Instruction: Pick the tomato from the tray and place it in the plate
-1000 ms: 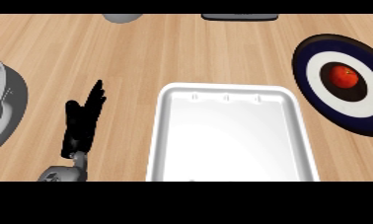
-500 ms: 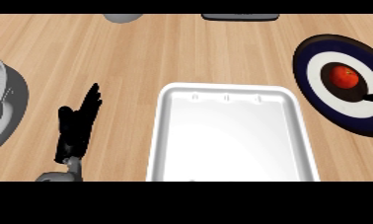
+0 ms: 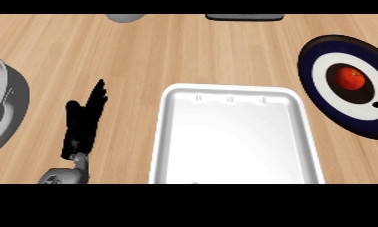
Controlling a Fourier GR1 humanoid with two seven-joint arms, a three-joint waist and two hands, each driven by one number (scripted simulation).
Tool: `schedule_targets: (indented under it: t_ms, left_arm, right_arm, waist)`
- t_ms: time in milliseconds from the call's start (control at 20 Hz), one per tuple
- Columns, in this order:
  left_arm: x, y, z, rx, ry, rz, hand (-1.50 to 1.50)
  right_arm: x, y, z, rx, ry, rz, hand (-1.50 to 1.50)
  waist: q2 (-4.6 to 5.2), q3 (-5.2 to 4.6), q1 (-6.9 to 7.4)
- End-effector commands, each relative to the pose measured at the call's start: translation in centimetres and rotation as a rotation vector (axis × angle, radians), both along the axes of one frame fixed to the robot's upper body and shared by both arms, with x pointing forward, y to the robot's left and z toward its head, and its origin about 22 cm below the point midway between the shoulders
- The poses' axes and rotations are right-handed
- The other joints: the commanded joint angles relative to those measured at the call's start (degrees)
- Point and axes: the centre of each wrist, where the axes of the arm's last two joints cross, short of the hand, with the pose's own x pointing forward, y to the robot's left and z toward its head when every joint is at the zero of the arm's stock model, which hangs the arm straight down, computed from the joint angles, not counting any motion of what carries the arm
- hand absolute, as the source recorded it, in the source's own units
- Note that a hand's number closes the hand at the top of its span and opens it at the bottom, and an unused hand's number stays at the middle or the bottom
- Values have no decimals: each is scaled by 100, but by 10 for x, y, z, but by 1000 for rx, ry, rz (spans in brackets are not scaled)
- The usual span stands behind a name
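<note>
The tomato [image 3: 353,77] sits in the middle of the plate [image 3: 319,78], a round dish with a dark blue rim, a white ring and a dark centre, which lies to the right of the tray [image 3: 235,102] and just apart from the tray's right wall. Taking the tray as the landmark: it is a white rectangular tray whose long axis runs from the near edge of the counter away toward the far side, and nothing shows inside it. The tomato is beyond the tray's far right corner; the left hand [image 3: 83,121] is on the opposite side, to the left of the tray and a little apart from its left wall, roughly level with the tray's far half. So the tomato lies well to the right of that hand, with the whole width of the tray between them. The left hand is spread flat, fingers straight and pointing away toward the far side of the counter, and it holds nothing; its grey forearm [image 3: 65,173] comes in from the lower edge. Of the right hand only a black fingertip shows, at the right edge of the picture over the plate's rim, so its state cannot be judged, though it is the nearer one to the plate. Judged from how things lie, the tomato is already where the task wants it, and no reach across the tray looks called for; the left hand appears to be resting.
</note>
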Motion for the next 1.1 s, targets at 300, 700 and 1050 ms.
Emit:
schedule_targets:
  t_ms: [300, 700, 1050]
  left_arm:
    - [13, -19, -3, 5, -12, -21, 0]
    - [1, 14, 8, 2, 1, -24, 0]
    - [3, -1, -10, -2, -21, -28, 0]
  right_arm:
    - [-13, -18, 5, -37, 23, -73, -150]
    - [-53, -50, 10, -10, -19, -130, -150]
    - [-58, -53, 9, -15, -40, -181, -150]
  waist:
    - [32, 8, 40]
    - [33, 18, 70]
    - [53, 20, 79]
